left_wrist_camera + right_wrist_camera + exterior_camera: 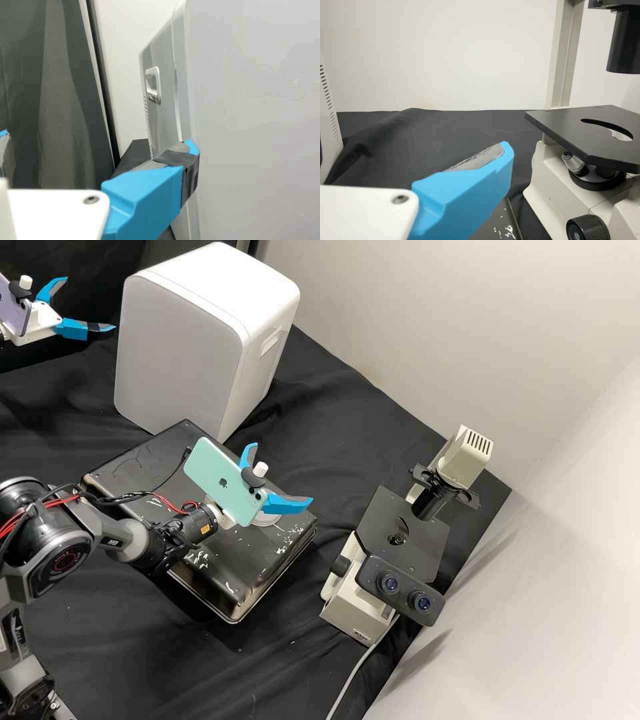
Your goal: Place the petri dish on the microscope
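The microscope (390,560) stands at the bench's right, its black stage (400,533) bare, with a hole in it (612,128). A dark tray (220,567) lies at mid bench. My right gripper (281,473) hovers open over the tray's right end, pointing at the microscope, one blue finger (470,185) to the left of the stage. A small pale round edge (267,523), probably the petri dish, peeks out from under that gripper, mostly hidden. My left gripper (89,303) is open at the far left, one finger (150,195) close to the white box (250,110).
A tall white box (200,340) stands behind the tray. The microscope's lamp housing (467,453) rises over the stage and its eyepieces (407,590) face forward. A cable (353,673) runs off the front. A white wall borders the bench on the right.
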